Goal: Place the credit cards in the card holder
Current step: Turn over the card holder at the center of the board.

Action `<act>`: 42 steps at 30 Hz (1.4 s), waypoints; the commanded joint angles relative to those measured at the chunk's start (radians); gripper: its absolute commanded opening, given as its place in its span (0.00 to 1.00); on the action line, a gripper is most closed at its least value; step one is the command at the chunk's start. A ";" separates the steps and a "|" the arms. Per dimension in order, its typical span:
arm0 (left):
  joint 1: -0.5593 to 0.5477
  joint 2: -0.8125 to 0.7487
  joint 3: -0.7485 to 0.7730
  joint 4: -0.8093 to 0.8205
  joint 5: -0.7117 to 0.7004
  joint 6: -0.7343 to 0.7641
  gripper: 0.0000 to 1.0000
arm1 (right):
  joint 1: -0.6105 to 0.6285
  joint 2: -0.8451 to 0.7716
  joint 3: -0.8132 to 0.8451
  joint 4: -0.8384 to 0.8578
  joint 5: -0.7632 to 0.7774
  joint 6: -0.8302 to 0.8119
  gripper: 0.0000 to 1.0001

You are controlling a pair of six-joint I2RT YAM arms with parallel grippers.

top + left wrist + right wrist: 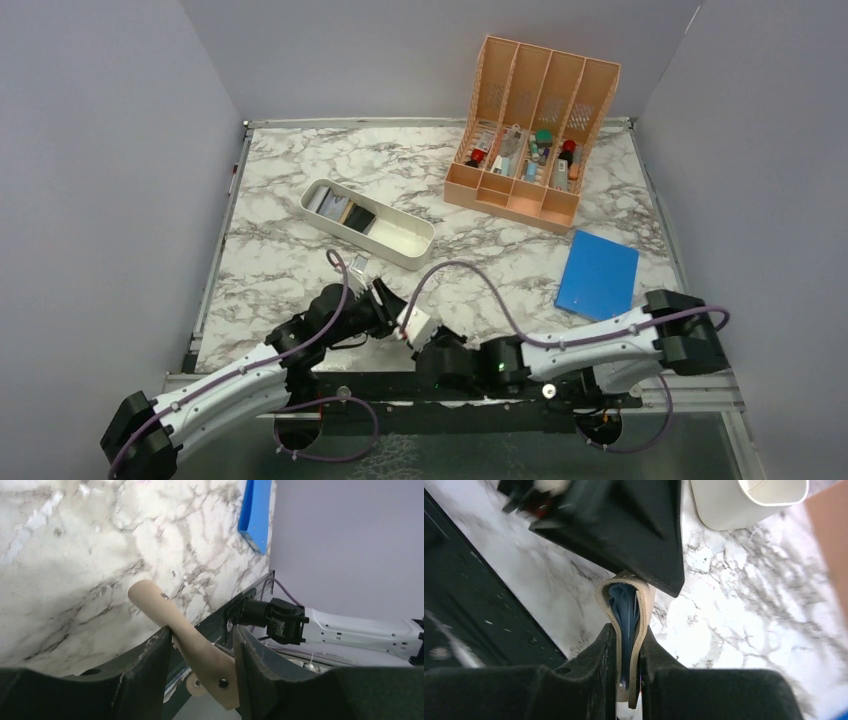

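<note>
Now, folded tan card holder [626, 615], veined marble tabletop [734, 630]

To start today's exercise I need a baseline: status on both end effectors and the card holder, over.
Right end effector shut on card holder. Left end effector open around it. Credit cards lie in white tray. Holder folded, pockets hidden.

Top camera looks down from behind the near edge over the whole table [290, 215]; wrist cameras sit close, facing each other, both on the card holder [192, 645] [628, 605].
</note>
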 commanded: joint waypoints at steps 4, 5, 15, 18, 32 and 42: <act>0.005 -0.044 0.274 -0.294 -0.264 0.375 0.54 | -0.284 -0.284 -0.042 -0.043 -0.674 0.279 0.01; 0.004 -0.034 0.293 -0.309 -0.263 0.417 0.54 | -0.323 -0.296 -0.043 -0.046 -0.747 0.286 0.01; 0.004 0.093 0.350 -0.363 -0.136 0.531 0.49 | -0.625 -0.154 -0.040 -0.076 -1.312 0.349 0.05; 0.005 0.138 0.352 -0.362 -0.075 0.542 0.46 | -0.686 -0.098 -0.079 -0.006 -1.490 0.370 0.08; 0.003 0.161 0.293 -0.343 0.074 0.553 0.37 | -0.794 0.104 0.054 -0.171 -1.276 0.273 0.51; -0.027 0.167 0.223 -0.227 0.174 0.517 0.26 | -0.801 0.128 0.051 -0.188 -1.124 0.302 0.58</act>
